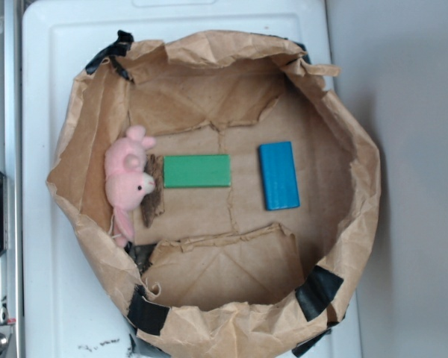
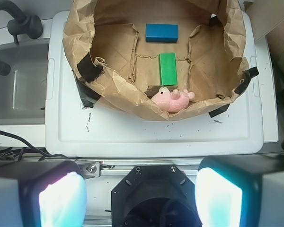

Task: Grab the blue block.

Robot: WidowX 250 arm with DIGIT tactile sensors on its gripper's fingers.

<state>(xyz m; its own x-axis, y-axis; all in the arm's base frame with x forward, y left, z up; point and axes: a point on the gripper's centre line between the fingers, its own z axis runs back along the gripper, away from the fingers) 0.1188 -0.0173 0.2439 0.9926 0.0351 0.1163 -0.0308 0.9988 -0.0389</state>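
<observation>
Blue block (image 1: 278, 176) lies flat, likely light, rigid, smooth; pinch its long sides. End effector (image 2: 139, 201) spread wide, empty.

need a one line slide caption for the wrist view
Open gripper held back from the paper-lined bin, where the blue block lies beyond the green block and pink plush pig.

Overhead exterior; wrist farther back.

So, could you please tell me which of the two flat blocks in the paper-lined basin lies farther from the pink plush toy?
The blue block. The green block sits right beside the pink plush toy, while the blue one lies past it, apart from both.
</observation>
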